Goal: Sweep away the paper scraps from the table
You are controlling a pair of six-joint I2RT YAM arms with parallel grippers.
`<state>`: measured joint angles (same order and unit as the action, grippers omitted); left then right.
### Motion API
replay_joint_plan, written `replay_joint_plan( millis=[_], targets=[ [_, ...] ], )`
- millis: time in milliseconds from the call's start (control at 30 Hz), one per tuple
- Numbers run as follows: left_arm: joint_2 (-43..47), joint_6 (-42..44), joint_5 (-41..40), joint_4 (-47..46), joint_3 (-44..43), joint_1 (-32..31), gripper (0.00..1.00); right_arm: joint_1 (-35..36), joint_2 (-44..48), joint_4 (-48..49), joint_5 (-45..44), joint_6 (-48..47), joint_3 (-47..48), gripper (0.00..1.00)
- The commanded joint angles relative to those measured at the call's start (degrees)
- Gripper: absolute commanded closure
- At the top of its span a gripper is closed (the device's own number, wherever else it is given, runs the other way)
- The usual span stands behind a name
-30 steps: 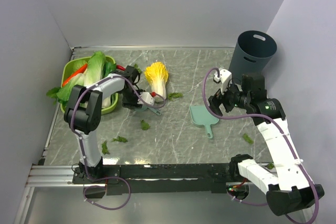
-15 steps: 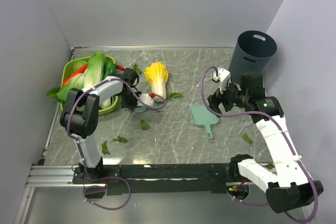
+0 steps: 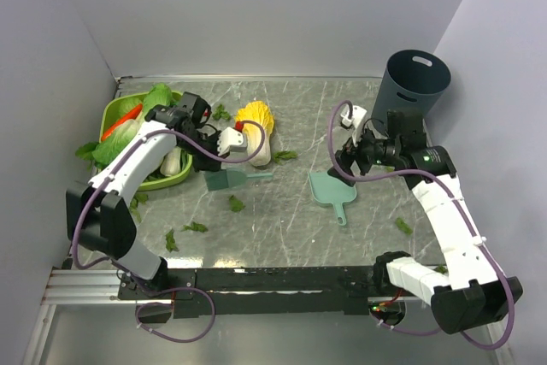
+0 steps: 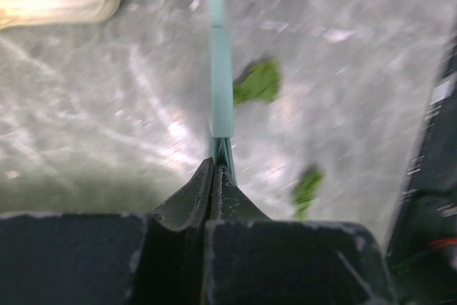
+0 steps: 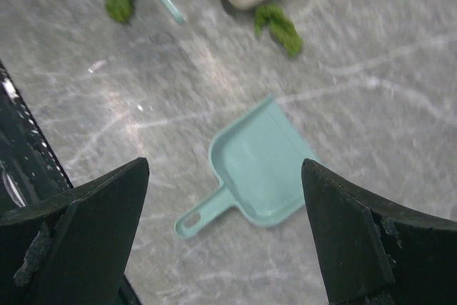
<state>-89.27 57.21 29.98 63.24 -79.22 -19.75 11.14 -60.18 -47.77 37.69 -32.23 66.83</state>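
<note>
Several small green paper scraps lie on the marble table point(image 3: 282, 220): one point(image 3: 235, 203) in front of the brush, others point(image 3: 195, 227) nearer the front, one point(image 3: 285, 156) by the cabbage half, one point(image 3: 402, 226) at the right. My left gripper point(image 3: 215, 175) is shut on a teal brush point(image 3: 248, 176), whose thin handle point(image 4: 220, 69) runs away from the closed jaws point(image 4: 214, 169), past two scraps point(image 4: 258, 82). My right gripper point(image 3: 352, 164) hangs open above the teal dustpan point(image 3: 329, 190), which lies flat between its fingers point(image 5: 225, 169).
A green bowl point(image 3: 162, 179) with whole cabbages stands at the back left. A yellow-topped cabbage half point(image 3: 255, 121) lies just behind the brush. A dark grey bin point(image 3: 414, 83) stands at the back right corner. Lavender walls close in three sides.
My left gripper has shut on the brush, and the arm has lifted it. The right gripper shifted slightly left and stays open.
</note>
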Motion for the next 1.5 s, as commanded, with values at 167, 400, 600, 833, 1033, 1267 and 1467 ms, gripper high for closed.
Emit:
replay_joint_plan(
  millis=[167,400,600,833,1033,1267,1467],
  targets=[
    [4.1,-10.8,15.9,1.8,-2.8,0.0,0.99,5.5,-9.5,9.6,15.9,0.7,5.6,0.05],
    [3.8,-11.7,17.7,5.4,-10.1,-0.1,0.99,12.2,-15.7,8.2,14.4,-8.8,9.6,0.05],
    [4.9,-11.9,19.0,8.2,-13.4,-0.1,0.99,15.2,-19.5,11.8,13.9,-11.3,11.5,0.05],
    [5.9,-13.4,20.4,8.7,-15.3,-0.1,0.99,18.5,-24.4,12.0,13.9,-13.1,13.8,0.06],
    [7.5,-16.9,21.3,6.3,-15.3,-0.1,0.99,18.9,-25.9,13.8,15.2,-9.5,12.4,0.21],
    [7.5,-19.2,22.8,3.9,-14.6,0.0,0.99,18.7,-23.8,12.5,14.7,-8.2,9.9,0.78],
    [8.0,-24.9,23.2,-2.1,-13.3,0.0,0.71,18.0,-19.3,9.0,14.7,-7.3,7.9,1.0]
  ],
)
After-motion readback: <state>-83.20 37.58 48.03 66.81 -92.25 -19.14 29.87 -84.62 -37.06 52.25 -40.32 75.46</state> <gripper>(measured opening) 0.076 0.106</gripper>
